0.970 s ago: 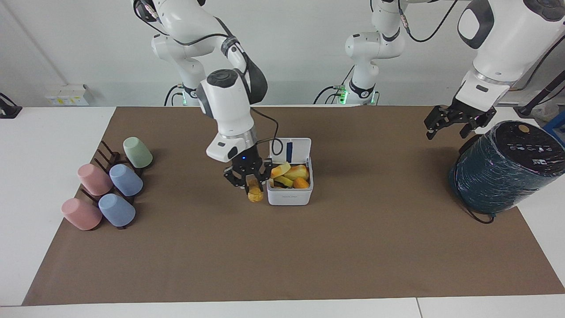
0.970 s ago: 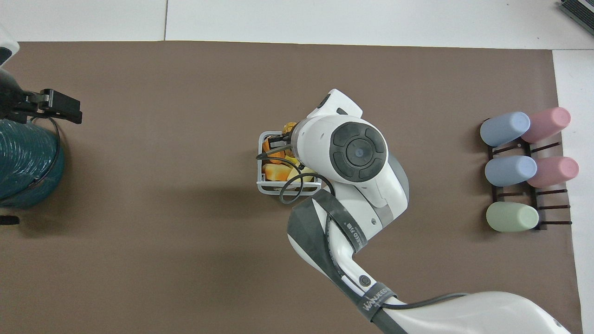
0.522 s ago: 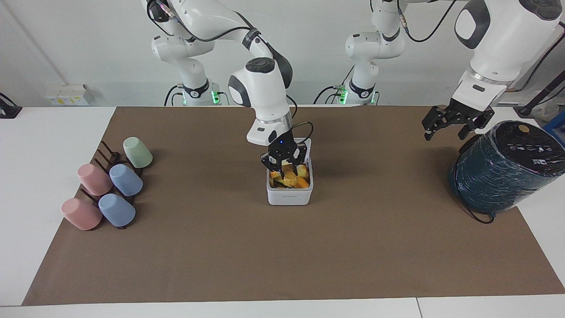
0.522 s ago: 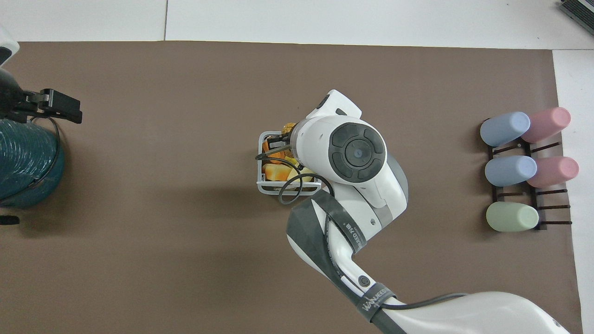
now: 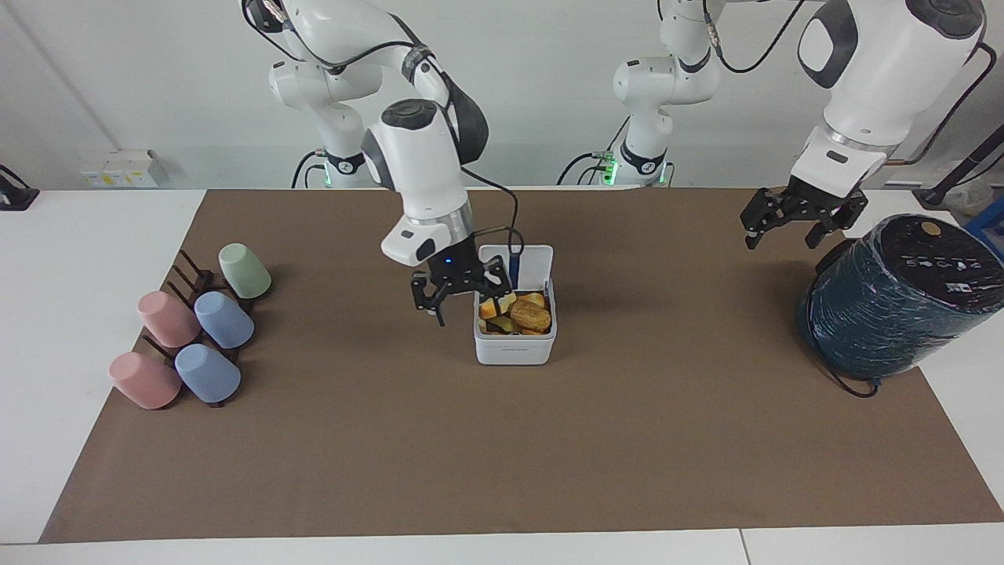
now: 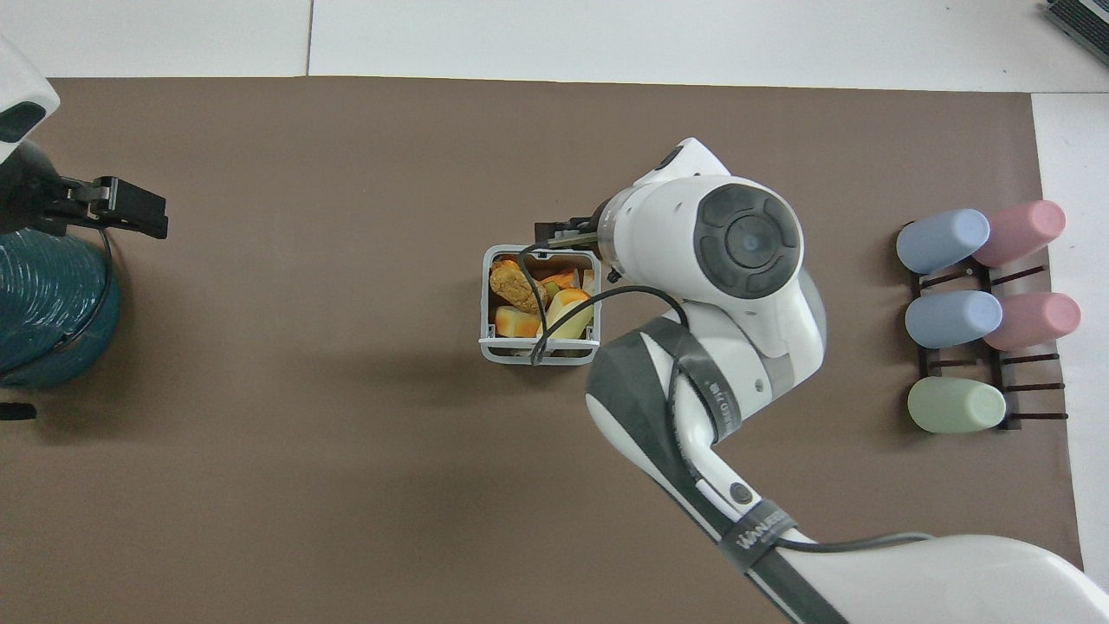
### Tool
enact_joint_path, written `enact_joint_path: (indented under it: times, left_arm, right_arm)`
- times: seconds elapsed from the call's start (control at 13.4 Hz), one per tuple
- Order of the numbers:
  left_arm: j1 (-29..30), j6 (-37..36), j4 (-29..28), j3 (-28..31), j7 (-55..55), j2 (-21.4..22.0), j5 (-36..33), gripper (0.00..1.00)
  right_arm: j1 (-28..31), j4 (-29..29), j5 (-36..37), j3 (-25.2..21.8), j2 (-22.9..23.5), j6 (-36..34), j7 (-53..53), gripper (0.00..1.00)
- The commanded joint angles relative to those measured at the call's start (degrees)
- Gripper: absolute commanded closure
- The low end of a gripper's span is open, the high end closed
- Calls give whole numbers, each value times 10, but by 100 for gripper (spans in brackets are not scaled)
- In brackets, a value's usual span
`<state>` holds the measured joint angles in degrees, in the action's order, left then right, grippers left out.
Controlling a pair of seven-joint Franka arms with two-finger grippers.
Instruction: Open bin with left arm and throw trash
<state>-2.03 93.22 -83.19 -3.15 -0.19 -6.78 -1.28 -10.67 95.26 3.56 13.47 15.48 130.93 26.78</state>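
Observation:
The white bin stands mid-mat with its top open. Inside lies the trash: a brown crusty oblong on top of pale yellow and orange pieces. My right gripper hangs open and empty well above the mat, beside the bin's rim on the side toward the right arm's end. My left gripper waits open and empty in the air beside the dark teal cylinder.
A dark rack with several pastel cups lies on its side at the right arm's end of the mat. The teal wrapped cylinder stands at the left arm's end. A black cable loops over the bin.
My right gripper carried the brown piece over the bin, opened and dropped it in, then drew back to the bin's side. The left gripper drifted slightly.

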Motion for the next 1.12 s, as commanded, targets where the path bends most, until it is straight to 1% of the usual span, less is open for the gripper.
enact_joint_path:
  times: [0.0, 0.15, 0.37, 0.6, 0.82, 0.9, 1.04]
  left_arm:
    - [-3, 32, -25, 3, 7, 18, -14, 0]
    - [-2, 37, -25, 4, 7, 18, -14, 0]
    - [0, 42, -26, 4, 7, 17, -14, 0]
    - [3, 42, -25, 4, 7, 17, -14, 0]
    - [3, 46, -25, 5, 7, 17, -14, 0]
    - [3, 46, -25, 5, 7, 17, -14, 0]
    - [3, 46, -25, 5, 7, 17, -14, 0]
  right_arm:
    - [49, 7, -4, 6, -33, -32, -1, 0]
    - [71, 7, -4, 6, -39, -44, -1, 0]
    - [79, 6, 4, 3, -48, -73, -1, 0]
    - [117, 5, 6, 6, -65, -97, -5, 0]
    - [142, 5, 6, 3, -95, -139, -61, 0]
    - [160, 5, 2, 4, -106, -153, -79, 0]
    - [177, 4, -7, 3, -134, -201, -122, 0]
